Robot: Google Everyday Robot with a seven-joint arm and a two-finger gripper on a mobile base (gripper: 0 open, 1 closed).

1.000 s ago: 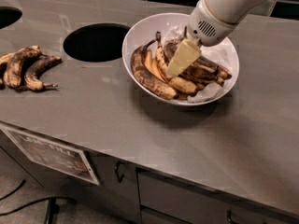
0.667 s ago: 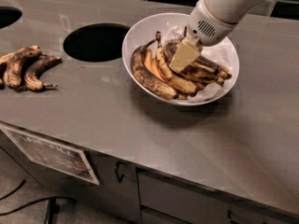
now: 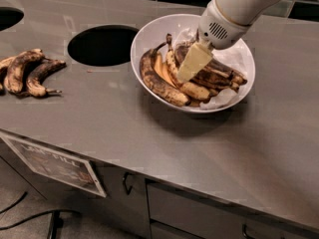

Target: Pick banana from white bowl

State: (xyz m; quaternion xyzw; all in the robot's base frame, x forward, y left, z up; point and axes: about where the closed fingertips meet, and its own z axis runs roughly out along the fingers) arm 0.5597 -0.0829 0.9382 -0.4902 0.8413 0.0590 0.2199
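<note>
Pale and blunt, the tool (image 3: 192,66) is down inside the white bowl (image 3: 152,36), resting among the fruit and right against the dark banana (image 3: 220,73); whether it is spread or pinching anything, I cannot tell. That banana lies in the heap beside yellower ones, not lifted, so I judge the reach done and the grasp and lift left. Farther out, more bananas (image 3: 30,73) sit on the counter (image 3: 109,118). Compared with a second ago, the tool has barely shifted and nothing has moved.
</note>
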